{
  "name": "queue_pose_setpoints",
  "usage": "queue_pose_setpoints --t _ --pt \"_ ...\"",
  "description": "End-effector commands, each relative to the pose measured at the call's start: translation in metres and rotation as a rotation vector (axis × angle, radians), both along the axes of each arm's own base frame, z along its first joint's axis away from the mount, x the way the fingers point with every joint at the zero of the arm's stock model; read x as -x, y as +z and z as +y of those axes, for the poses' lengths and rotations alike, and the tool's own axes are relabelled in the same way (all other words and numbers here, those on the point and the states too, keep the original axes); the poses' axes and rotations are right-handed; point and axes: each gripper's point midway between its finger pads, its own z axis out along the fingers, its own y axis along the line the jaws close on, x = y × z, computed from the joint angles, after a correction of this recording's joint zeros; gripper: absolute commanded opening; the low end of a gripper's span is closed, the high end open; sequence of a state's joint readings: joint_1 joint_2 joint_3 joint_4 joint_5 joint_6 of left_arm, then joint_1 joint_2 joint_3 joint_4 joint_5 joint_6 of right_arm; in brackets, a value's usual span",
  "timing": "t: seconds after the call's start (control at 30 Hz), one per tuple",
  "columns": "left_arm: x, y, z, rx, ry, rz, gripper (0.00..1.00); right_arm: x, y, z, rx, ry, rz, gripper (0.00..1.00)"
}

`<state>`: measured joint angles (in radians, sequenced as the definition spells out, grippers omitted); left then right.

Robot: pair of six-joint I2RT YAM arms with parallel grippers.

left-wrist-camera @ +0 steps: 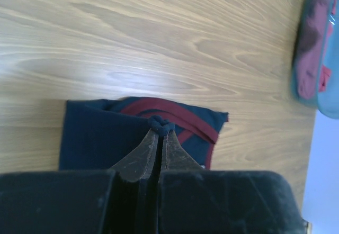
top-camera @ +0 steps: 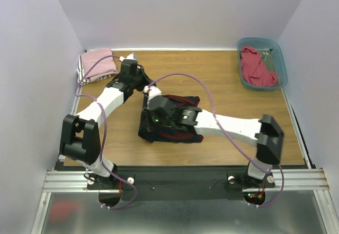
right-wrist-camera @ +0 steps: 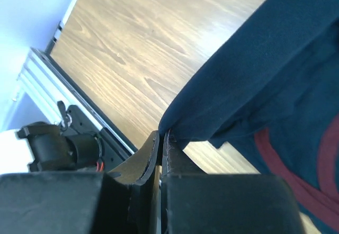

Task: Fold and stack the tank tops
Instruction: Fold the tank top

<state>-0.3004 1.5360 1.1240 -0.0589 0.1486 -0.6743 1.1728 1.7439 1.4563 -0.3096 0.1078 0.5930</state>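
Observation:
The navy jersey [top-camera: 170, 133] with maroon trim lies partly folded in the middle of the table. My left gripper [top-camera: 150, 90] is shut on a small pinch of navy cloth at the jersey's far edge; in the left wrist view the gripper [left-wrist-camera: 160, 129] grips the jersey [left-wrist-camera: 100, 138] by a bunched tuft. My right gripper [top-camera: 153, 116] is shut on the jersey's edge, and the right wrist view shows the gripper [right-wrist-camera: 163, 136] holding the navy cloth [right-wrist-camera: 275, 70] lifted off the table. A folded pink top [top-camera: 96, 65] lies at the back left. A red top [top-camera: 257, 67] lies in the bin.
A teal plastic bin [top-camera: 282, 64] stands at the back right corner; it also shows in the left wrist view [left-wrist-camera: 329, 80]. White walls close in the table on three sides. A metal rail [top-camera: 185, 178] runs along the near edge.

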Motion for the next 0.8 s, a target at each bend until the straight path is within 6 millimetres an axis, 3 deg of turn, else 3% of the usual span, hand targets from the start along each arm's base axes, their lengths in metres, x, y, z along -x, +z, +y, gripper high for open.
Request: queue_pose_setpoints --t 0.0,0.03,0.1,0.13,0.2,0.23,0.27,0.3,0.33,0.37,0.43,0.47,0.5,0.53,0.63,0.77 --pt "-0.032 0.058 -0.035 0.082 0.000 -0.172 0.00 0.016 0.056 -0.014 -0.211 0.007 0.019 0.00" --pt "-0.030 0.068 -0.052 0.093 -0.029 -0.190 0.00 0.012 0.042 -0.027 -0.186 -0.021 0.032 0.00" --pt "-0.033 0.060 -0.070 0.093 -0.051 -0.171 0.00 0.009 0.043 -0.042 -0.202 -0.060 0.037 0.00" --pt "-0.034 0.067 -0.081 0.105 -0.065 -0.184 0.00 0.010 0.050 -0.053 -0.222 -0.075 0.029 0.00" --pt "-0.032 0.055 -0.107 0.099 -0.104 -0.161 0.00 0.009 0.034 -0.073 -0.199 -0.126 0.042 0.00" --pt "-0.033 0.060 -0.117 0.109 -0.116 -0.169 0.00 0.009 0.032 -0.081 -0.199 -0.145 0.044 0.00" --pt "-0.033 0.060 -0.126 0.115 -0.127 -0.166 0.00 0.008 0.041 -0.092 -0.228 -0.168 0.034 0.00" --pt "-0.030 0.047 -0.143 0.107 -0.153 -0.144 0.00 0.010 0.022 -0.104 -0.200 -0.199 0.054 0.00" --pt "-0.031 0.054 -0.154 0.119 -0.165 -0.156 0.00 0.010 0.021 -0.113 -0.206 -0.220 0.057 0.00" --pt "-0.026 0.041 -0.172 0.111 -0.191 -0.134 0.00 0.011 0.012 -0.128 -0.206 -0.259 0.063 0.00" --pt "-0.026 0.044 -0.191 0.122 -0.215 -0.136 0.00 0.014 0.004 -0.143 -0.211 -0.297 0.072 0.00" --pt "-0.026 0.031 -0.201 0.113 -0.225 -0.116 0.00 0.015 0.009 -0.153 -0.239 -0.314 0.066 0.00" --pt "-0.025 0.030 -0.208 0.114 -0.233 -0.115 0.00 0.017 -0.007 -0.163 -0.216 -0.347 0.080 0.01" --pt "-0.022 0.033 -0.219 0.123 -0.248 -0.118 0.00 0.016 -0.010 -0.169 -0.211 -0.364 0.081 0.01" --pt "-0.023 0.026 -0.226 0.132 -0.247 -0.103 0.00 0.017 -0.011 -0.176 -0.205 -0.380 0.079 0.01" --pt "-0.032 0.028 -0.208 0.117 -0.198 -0.112 0.00 0.016 -0.003 -0.164 -0.199 -0.341 0.080 0.00"
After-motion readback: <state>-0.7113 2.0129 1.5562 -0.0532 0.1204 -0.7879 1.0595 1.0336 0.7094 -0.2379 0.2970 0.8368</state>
